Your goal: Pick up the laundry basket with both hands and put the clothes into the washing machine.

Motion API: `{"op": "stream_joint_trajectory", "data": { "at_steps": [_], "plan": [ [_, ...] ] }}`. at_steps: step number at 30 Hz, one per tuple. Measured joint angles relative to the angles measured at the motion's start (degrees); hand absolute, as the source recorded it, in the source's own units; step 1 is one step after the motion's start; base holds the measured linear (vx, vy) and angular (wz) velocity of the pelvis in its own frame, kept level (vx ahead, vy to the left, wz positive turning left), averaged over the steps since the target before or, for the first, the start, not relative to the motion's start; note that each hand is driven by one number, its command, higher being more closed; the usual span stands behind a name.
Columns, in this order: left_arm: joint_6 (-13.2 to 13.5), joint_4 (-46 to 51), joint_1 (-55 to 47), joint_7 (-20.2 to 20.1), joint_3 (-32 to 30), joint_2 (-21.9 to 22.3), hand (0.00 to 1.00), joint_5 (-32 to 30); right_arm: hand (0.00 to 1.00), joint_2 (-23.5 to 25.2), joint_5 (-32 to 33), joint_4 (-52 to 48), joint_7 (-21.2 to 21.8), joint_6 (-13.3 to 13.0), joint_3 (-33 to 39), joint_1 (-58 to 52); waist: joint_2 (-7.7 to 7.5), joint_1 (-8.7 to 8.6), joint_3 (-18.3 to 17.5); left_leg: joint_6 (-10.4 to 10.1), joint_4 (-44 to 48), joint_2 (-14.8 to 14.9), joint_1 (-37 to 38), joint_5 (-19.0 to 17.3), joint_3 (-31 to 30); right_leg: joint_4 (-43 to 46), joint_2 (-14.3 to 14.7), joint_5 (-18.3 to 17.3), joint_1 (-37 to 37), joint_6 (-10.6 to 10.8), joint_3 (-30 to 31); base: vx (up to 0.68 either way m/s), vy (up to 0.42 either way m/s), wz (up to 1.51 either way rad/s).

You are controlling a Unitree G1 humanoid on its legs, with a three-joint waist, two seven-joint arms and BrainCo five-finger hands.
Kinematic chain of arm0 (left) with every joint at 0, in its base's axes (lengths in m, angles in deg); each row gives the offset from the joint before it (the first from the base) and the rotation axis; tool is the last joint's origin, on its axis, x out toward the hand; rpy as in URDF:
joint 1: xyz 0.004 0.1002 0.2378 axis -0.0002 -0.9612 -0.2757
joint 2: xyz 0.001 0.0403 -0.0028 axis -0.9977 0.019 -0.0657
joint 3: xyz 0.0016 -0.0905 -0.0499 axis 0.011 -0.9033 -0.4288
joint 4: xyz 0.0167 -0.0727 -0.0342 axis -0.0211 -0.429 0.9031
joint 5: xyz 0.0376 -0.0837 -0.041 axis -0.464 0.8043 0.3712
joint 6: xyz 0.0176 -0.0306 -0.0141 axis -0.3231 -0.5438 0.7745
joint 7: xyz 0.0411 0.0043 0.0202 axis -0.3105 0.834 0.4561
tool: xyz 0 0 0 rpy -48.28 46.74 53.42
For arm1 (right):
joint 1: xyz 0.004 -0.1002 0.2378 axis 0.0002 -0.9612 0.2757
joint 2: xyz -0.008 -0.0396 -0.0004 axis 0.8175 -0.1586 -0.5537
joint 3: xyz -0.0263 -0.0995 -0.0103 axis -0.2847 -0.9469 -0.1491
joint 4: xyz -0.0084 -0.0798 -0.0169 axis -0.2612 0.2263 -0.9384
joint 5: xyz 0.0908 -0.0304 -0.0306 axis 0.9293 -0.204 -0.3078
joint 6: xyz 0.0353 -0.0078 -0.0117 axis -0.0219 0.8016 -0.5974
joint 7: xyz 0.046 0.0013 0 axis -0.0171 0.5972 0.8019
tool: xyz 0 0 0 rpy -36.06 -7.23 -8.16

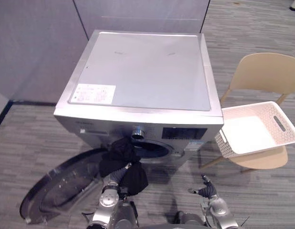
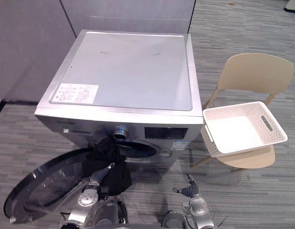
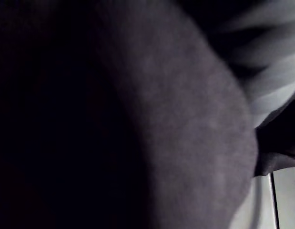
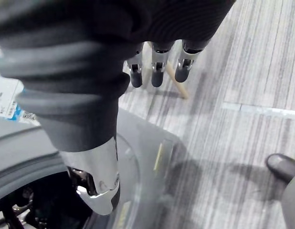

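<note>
The silver washing machine [image 1: 142, 71] stands in front of me with its round door [image 1: 61, 186] swung open and lying low to the left. A bundle of black clothes [image 1: 119, 155] hangs at the drum opening [image 1: 154, 149], still outside it. My left hand [image 1: 122, 171] is against the bundle with fingers curled into the cloth, and dark cloth [image 3: 185, 119] covers the left wrist view. The white laundry basket [image 1: 276, 138] rests empty on a beige chair [image 1: 269, 71] to the right. My right hand [image 1: 207, 190] hovers low before the machine's right side, fingers [image 4: 157, 71] relaxed, holding nothing.
Grey partition walls stand behind and to the left of the machine. Striped grey carpet lies all around. The chair's wooden leg [image 4: 178, 86] slants toward the machine's right front corner. A dark foot of my own base rests on the carpet.
</note>
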Motion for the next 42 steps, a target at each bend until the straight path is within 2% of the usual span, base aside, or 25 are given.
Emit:
{"op": "stream_joint_trajectory", "data": {
  "at_steps": [3, 5, 7, 8, 9, 11, 12, 14, 15, 17, 19, 21, 24, 27, 31, 35, 38, 39, 41, 42],
  "plan": [
    [-0.23, -0.02, 1.16, 0.05, 0.36, -1.19, 1.00, 1.00, 0.00, 1.68, -0.09, -0.50, 0.26, -0.29, -0.01, -0.23, -1.13, -0.14, -0.09, 0.57, 1.46, -2.15, -0.51, -0.41, -0.09, -0.61, -1.08, -0.11, -0.30, 0.15, 0.11, 0.15, 0.121, -0.07],
    [-0.25, 0.23, 1.84, 0.08, 0.43, -1.47, 1.00, 1.18, 0.00, 1.55, -0.01, -0.41, 0.19, -0.40, 0.01, 0.63, -0.33, -0.36, 1.19, 1.48, 3.92, -2.21, -1.74, -1.23, -0.20, 2.74, -1.86, -0.26, -1.82, 0.37, 0.68, 0.02, 0.081, 0.10],
    [-0.24, 1.26, 2.54, 0.29, 0.40, -2.33, 1.00, 1.79, 0.00, 1.44, 0.13, 0.20, 0.17, -0.32, -0.22, 2.32, 0.04, -0.12, 3.14, 1.49, 7.12, -1.49, -4.16, -1.53, -0.26, 8.81, -2.69, -1.19, -5.51, 0.87, 0.77, -0.09, 0.035, 0.01],
    [-0.24, 1.94, 3.83, 0.92, 0.38, -2.93, 1.00, 1.92, 0.00, 1.26, 0.56, 0.13, 0.01, -0.31, -0.40, 4.58, -0.15, -0.14, 5.42, 1.75, 10.99, -0.99, -7.00, -2.79, -0.33, 14.99, -3.50, -3.10, -9.45, 0.75, 1.19, -0.12, -0.005, -0.06],
    [-0.22, 2.20, 4.61, 1.27, 0.37, -3.23, 1.00, 2.08, 0.00, 1.13, 0.70, 0.12, -0.10, -0.32, -0.44, 5.39, -0.29, -0.13, 6.45, 1.79, 12.69, -0.58, -8.25, -3.53, -0.36, 17.42, -3.79, -4.07, -11.30, 0.65, 1.64, -0.19, -0.019, -0.15],
    [-0.22, 2.61, 9.59, 2.82, 0.32, -3.56, 1.00, 4.31, 0.00, -0.09, 1.13, -1.44, -2.08, -0.26, -1.27, 10.14, -0.62, -0.14, 9.35, 2.25, 21.55, 1.57, -17.24, -8.60, -0.54, 30.07, -4.83, -9.21, -22.19, 0.64, 4.14, -0.23, -0.042, -0.24],
    [-0.23, 2.93, 10.83, 3.28, 0.29, -3.61, 1.00, 4.84, 0.00, -0.42, 1.14, -1.81, -2.35, -0.26, -1.53, 11.39, -0.77, -0.16, 10.31, 2.54, 23.41, 1.92, -19.12, -9.49, -0.51, 32.24, -5.12, -10.30, -24.14, 0.62, 4.56, -0.26, -0.054, -0.29],
    [-0.13, 4.40, 16.65, 5.20, 0.30, -2.95, 1.00, 6.24, 0.00, -1.06, 1.67, -6.46, -3.59, 0.05, -2.20, 15.44, -0.98, -0.08, 14.79, 3.21, 34.16, 4.45, -27.08, -13.14, -0.62, 42.46, -5.95, -15.83, -32.44, 1.14, 7.24, -0.28, -0.049, -0.35],
    [-0.10, 4.49, 17.64, 5.45, 0.28, -2.67, 1.00, 6.32, 0.00, -0.99, 1.78, -7.45, -3.81, 0.09, -2.22, 15.97, -0.94, -0.10, 14.92, 3.34, 36.26, 5.12, -29.03, -13.83, -0.76, 44.41, -6.02, -16.82, -34.59, 1.17, 7.74, -0.30, -0.039, -0.39],
    [0.01, 6.41, 22.63, 6.98, -0.01, -1.03, 1.00, 7.23, 0.00, -0.15, 2.51, -12.20, -4.95, 0.18, -2.78, 18.01, -0.81, -0.23, 15.57, 3.73, 44.69, 7.01, -38.65, -16.00, -1.77, 53.66, -6.54, -19.64, -44.54, 0.57, 9.74, -0.25, -0.025, -0.22],
    [0.18, 8.98, 25.84, 8.02, -0.08, 0.05, 1.00, 7.59, 0.00, 0.51, 3.23, -15.01, -5.94, 0.20, -2.77, 18.43, -0.82, -0.13, 15.57, 4.12, 48.95, 7.89, -45.03, -16.60, -2.30, 58.79, -6.80, -20.89, -51.25, 0.27, 10.91, -0.17, -0.028, -0.07],
    [0.22, 11.14, 30.44, 9.76, -0.07, 2.17, 1.00, 7.92, 0.00, 1.99, 3.38, -17.08, -7.19, 0.25, -2.63, 19.91, -0.82, 0.15, 15.61, 4.56, 54.63, 9.09, -53.33, -16.87, -3.22, 65.46, -6.69, -21.83, -60.10, -0.56, 12.62, -0.23, -0.049, -0.16],
    [0.17, 12.84, 35.69, 11.43, 0.19, 3.70, 1.00, 7.95, 0.00, 3.07, 3.39, -21.67, -8.37, 0.20, -2.46, 20.38, -0.83, 0.08, 15.61, 4.83, 59.77, 9.81, -61.15, -17.01, -4.42, 71.61, -6.61, -22.86, -68.25, -1.06, 14.12, -0.12, -0.051, -0.09],
    [-0.01, 12.95, 43.82, 13.30, 0.37, 3.14, 1.00, 7.79, 0.00, 3.28, 3.38, -26.07, -8.72, -0.07, -1.37, 20.58, -0.89, 0.08, 15.54, 4.90, 63.44, 10.80, -67.77, -16.97, -5.13, 75.82, -6.23, -23.07, -75.18, -1.39, 15.52, -0.08, -0.071, -0.09],
    [-1.67, 11.50, 58.13, 15.13, -0.27, -1.91, 1.00, 5.95, 0.00, 3.84, 3.35, -29.49, -8.58, -0.37, -0.40, 20.51, -0.93, -0.57, 15.52, 5.40, 66.33, 11.68, -72.90, -16.80, -5.40, 78.84, -5.35, -22.94, -81.06, -1.59, 16.74, -0.03, -0.078, -0.17],
    [-2.58, 4.53, 76.05, 15.16, -1.58, -9.10, 1.00, 3.67, 0.00, 6.01, 3.33, -33.23, -7.85, -1.62, 0.40, 20.20, -1.24, -2.14, 15.32, 5.82, 67.59, 12.21, -76.78, -16.57, -6.54, 79.81, -4.70, -22.86, -84.38, -1.76, 16.65, 0.02, -0.052, -0.10],
    [-3.91, 0.18, 84.12, 14.97, -1.95, -11.16, 1.00, 0.31, 0.00, 6.64, 3.34, -34.58, -6.31, -2.76, 1.49, 20.06, -1.25, -2.46, 15.32, 6.09, 67.96, 12.65, -78.14, -16.41, -6.81, 79.93, -4.57, -22.77, -85.28, -1.92, 16.27, 0.06, -0.049, -0.06],
    [-4.26, -0.65, 85.05, 14.95, -1.89, -11.43, 0.00, -0.89, 0.00, 6.62, 3.35, -34.73, -5.96, -2.88, 1.53, 20.05, -1.26, -2.53, 15.31, 6.09, 67.98, 12.65, -78.23, -16.41, -6.90, 79.93, -4.57, -22.77, -85.29, -1.92, 16.18, 0.07, -0.048, 0.00],
    [-5.71, -3.09, 87.15, 14.77, -1.65, -12.45, 0.00, -5.51, 0.00, 6.57, 3.37, -34.94, -5.34, -3.38, 1.81, 20.07, -1.27, -2.58, 15.31, 6.05, 67.90, 12.56, -78.48, -16.45, -7.01, 79.91, -4.61, -22.78, -85.39, -1.91, 15.98, 0.06, -0.043, 0.02],
    [-7.11, -3.61, 87.42, 14.45, -1.18, -13.70, 0.00, -9.73, 0.00, 6.43, 3.37, -34.96, -4.61, -4.10, 1.85, 20.09, -1.36, -2.70, 15.24, 6.06, 67.62, 12.43, -78.83, -16.46, -6.95, 79.71, -4.70, -22.79, -85.75, -1.91, 15.62, 0.03, -0.045, 0.01]
  ]
}}
